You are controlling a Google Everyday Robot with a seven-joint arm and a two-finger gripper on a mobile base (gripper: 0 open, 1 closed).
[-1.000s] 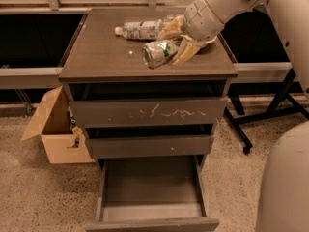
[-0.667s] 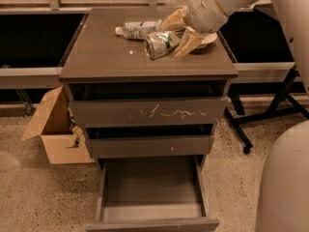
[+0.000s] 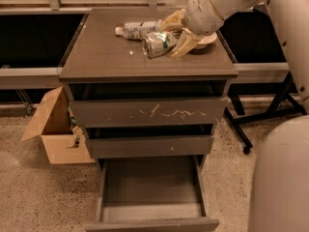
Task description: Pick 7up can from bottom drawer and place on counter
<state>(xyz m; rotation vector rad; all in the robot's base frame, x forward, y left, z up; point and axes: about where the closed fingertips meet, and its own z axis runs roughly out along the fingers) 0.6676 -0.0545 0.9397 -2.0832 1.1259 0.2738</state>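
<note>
One last step: setting the 7up can (image 3: 155, 43) on the desk (image 3: 101, 57).

Camera view: reaching over the right rear of the desk with the gripper (image 3: 169, 41), pinching the can on its side between the fingers (image 3: 186, 42). Carrying it further back than a second ago, closer to the clear water bottle (image 3: 137, 29), now just beside it. Resting it on the top or hovering just above; cannot tell which. Leaving the bottom drawer (image 3: 149, 182) pulled open below, with no can in it. Probably nearing release: spreading the fingers and backing away without nudging the bottle or rolling the can.
</note>
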